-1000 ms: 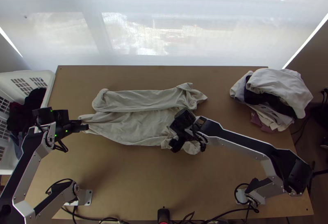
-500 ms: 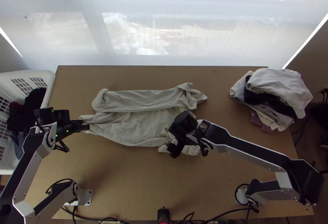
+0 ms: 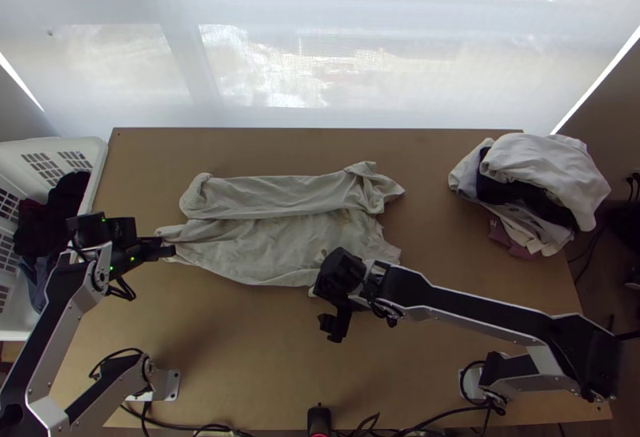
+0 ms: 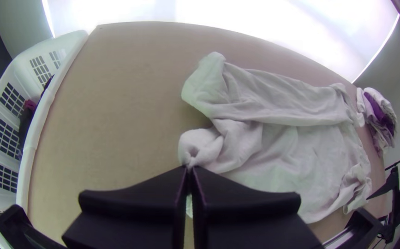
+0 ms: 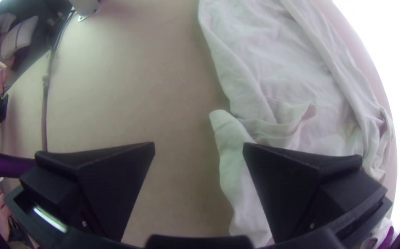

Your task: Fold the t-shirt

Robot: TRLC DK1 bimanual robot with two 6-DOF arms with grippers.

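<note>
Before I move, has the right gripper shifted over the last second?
Yes: the right gripper has moved toward the near edge of the table in the top view.

Silver-grey links [image 3: 67,331], black joints [image 3: 596,357], green lights [image 3: 111,268].

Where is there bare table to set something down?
Bare: the near table between t-shirt and arm bases; the gap between t-shirt and clothes pile; the strip beyond the t-shirt. Crowded: where the left gripper pinches the t-shirt near the basket, and around the right gripper.
</note>
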